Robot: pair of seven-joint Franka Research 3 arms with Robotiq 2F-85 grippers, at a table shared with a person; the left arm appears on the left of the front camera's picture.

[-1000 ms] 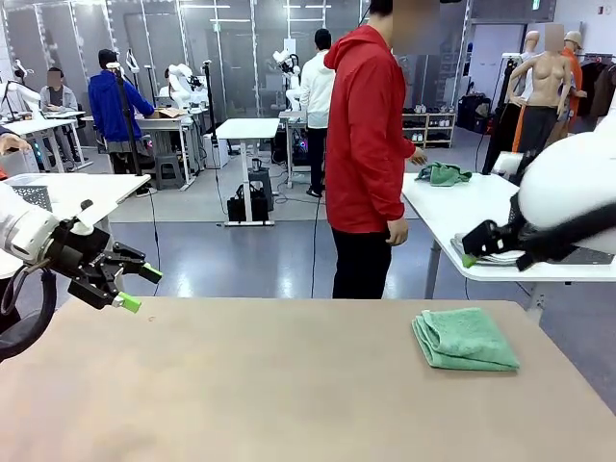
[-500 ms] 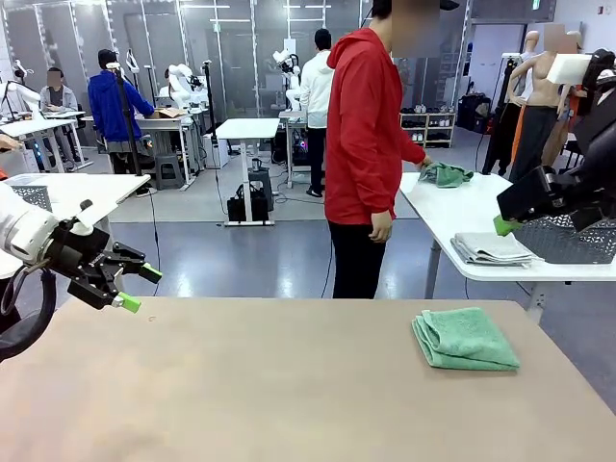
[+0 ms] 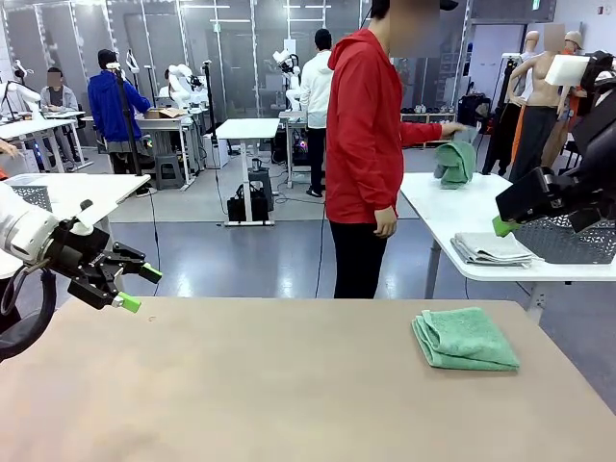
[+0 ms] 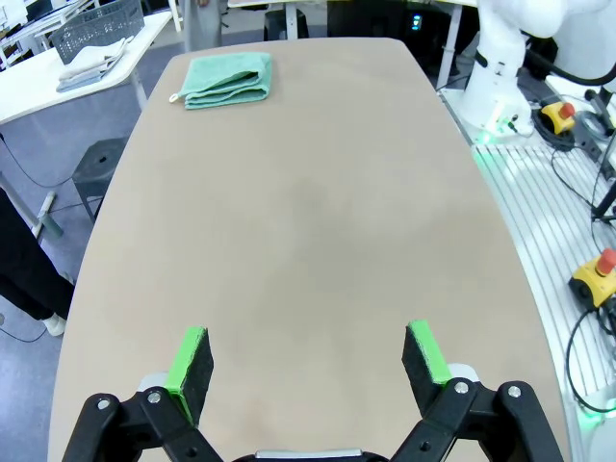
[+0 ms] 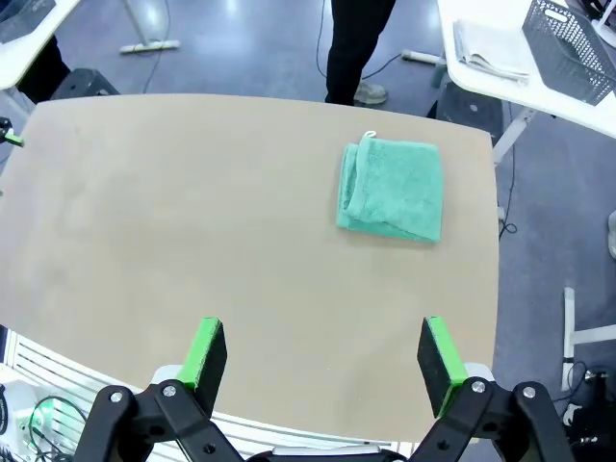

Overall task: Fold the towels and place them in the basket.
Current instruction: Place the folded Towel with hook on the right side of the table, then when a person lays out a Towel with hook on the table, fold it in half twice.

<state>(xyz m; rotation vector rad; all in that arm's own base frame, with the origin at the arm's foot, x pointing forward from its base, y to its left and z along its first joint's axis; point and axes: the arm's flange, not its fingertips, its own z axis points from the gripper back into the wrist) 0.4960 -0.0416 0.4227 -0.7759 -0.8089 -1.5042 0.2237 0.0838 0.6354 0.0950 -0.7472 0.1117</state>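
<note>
A folded mint green towel lies on the tan table at the right, also seen in the wrist views. A folded pale blue-grey towel rests on the white side table, beside the dark grey basket. My left gripper hangs open over the table's left edge, holding nothing. High at the right, well above the green towel, my right gripper is open and holds nothing.
A person in a red hoodie stands at the far side, facing the white side table and holding up another green cloth. The tan table's right edge runs close to the green towel.
The person has lifted the green cloth off the side table. My right arm swung up and to the right a second ago and now holds still. The left arm has not moved.
</note>
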